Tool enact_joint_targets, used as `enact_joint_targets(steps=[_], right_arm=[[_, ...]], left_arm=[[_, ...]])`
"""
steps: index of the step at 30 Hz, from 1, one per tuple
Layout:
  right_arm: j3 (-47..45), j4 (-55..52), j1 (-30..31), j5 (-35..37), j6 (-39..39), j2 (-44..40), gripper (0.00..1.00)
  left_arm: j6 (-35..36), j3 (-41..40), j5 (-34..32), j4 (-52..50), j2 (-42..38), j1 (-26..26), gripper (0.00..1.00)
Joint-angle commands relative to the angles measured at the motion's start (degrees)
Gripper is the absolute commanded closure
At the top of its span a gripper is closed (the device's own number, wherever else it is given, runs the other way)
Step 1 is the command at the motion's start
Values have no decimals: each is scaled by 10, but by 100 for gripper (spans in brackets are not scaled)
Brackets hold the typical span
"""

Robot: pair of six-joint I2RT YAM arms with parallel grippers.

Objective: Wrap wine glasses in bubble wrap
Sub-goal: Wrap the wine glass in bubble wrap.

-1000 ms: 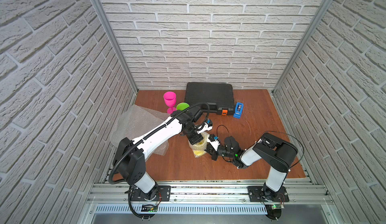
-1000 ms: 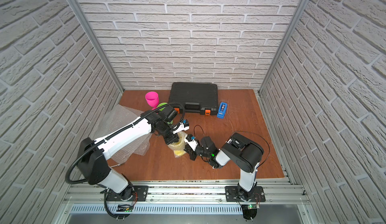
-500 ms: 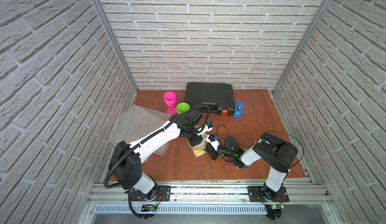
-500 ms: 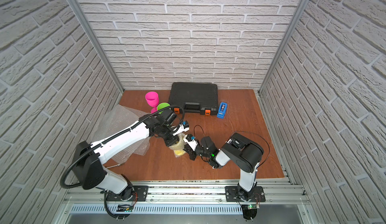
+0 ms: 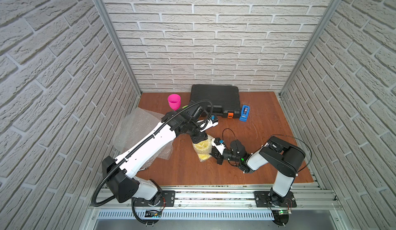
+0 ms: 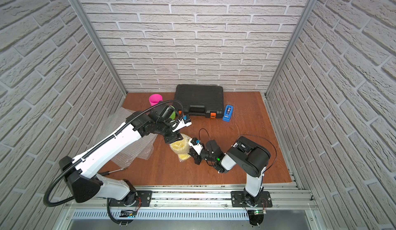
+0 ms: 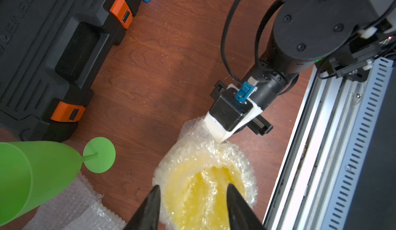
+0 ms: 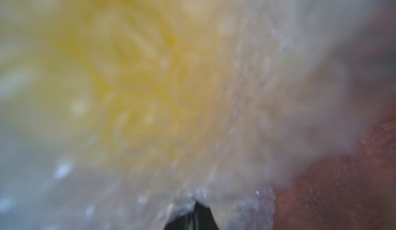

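Note:
The yellow wine glass [image 5: 202, 151] stands mid-table, bundled in bubble wrap [image 7: 205, 184] that crinkles over its mouth. My left gripper [image 7: 192, 199] hovers just over that bundle, open, its two dark fingertips [image 7: 153, 205] spread to either side of the top. From the side, my right gripper [image 8: 200, 211] is shut on a fold of the same wrap; its view is blurred yellow and white. The pink glass [image 5: 174, 101] stands upright at the back. The green glass [image 7: 42, 171] is beside it, mostly hidden by my left arm in both top views.
Loose bubble wrap sheets [image 5: 137, 130] lie at the left under my left arm. A black tool case [image 5: 215, 99] and a blue tape dispenser [image 5: 244, 113] sit at the back. The metal rail [image 7: 334, 154] runs along the table's front edge.
My left gripper has opened and let go of the wrapped yellow glass, and its wrist has shifted slightly. The right gripper still grips the wrap in the same place.

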Motion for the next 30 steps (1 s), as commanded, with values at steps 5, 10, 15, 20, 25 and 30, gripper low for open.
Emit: enact_joint_targets(steps=[5, 10, 15, 20, 25, 30], right_arm=[[-4, 18, 3, -1, 2, 1, 97], [-2, 16, 3, -1, 3, 3, 97], [0, 13, 3, -2, 2, 5, 97], [1, 13, 3, -1, 2, 5, 97], [1, 13, 3, -2, 2, 5, 97], [0, 12, 3, -2, 3, 2, 97]], left_arm=[[26, -8, 20, 12, 64, 4, 72], [11, -58, 41, 42, 75, 12, 88], [-10, -110, 59, 81, 81, 15, 100], [-41, -163, 61, 129, 74, 13, 100], [-58, -194, 16, 161, 56, 3, 100], [-54, -192, -14, 143, 21, -9, 83]])
